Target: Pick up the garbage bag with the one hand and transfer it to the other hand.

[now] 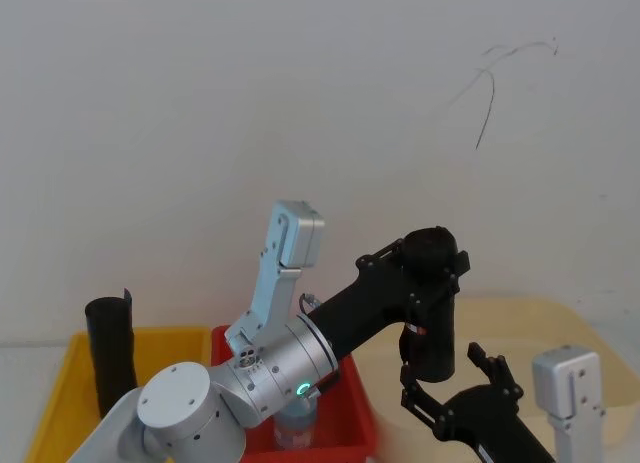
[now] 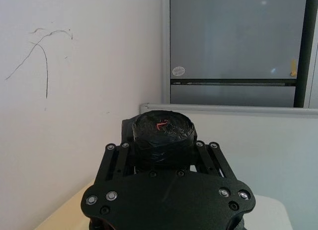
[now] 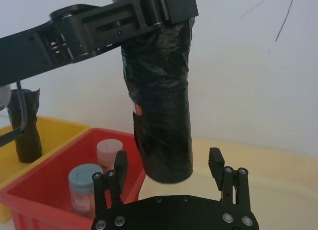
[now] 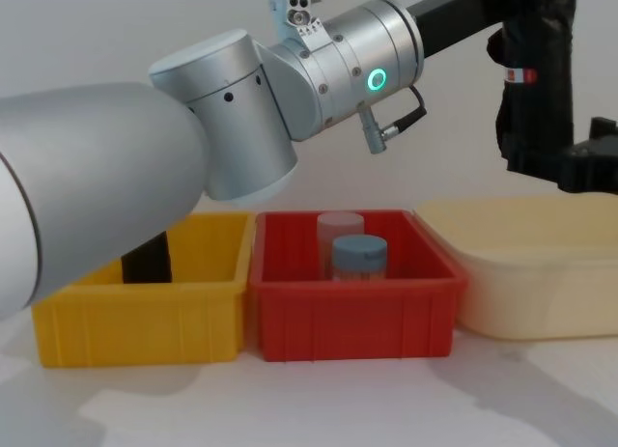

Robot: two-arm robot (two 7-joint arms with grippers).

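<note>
Nearest you, at 5 o'clock in the head view, the right gripper (image 3: pixel 168 158) sits with fingers spread either side of the lower end of the garbage bag (image 3: pixel 161 115), apparently not touching it. Above it, the left gripper (image 1: pixel 425 263) is clamped on the roll's upper part, holding it upright in the air over the cream tub (image 4: pixel 521 264). The pickup looks done. Closing the right gripper and releasing the left remain.

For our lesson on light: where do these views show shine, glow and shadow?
Right wrist view: the garbage bag, gripped by the left claw, its lower end at the open right claw, shows grey sheen on its wrinkles. Chest view: a green ring glows on the left arm; soft shadows lie on the table. Left wrist view: a pale glint on the glass panel.
</note>
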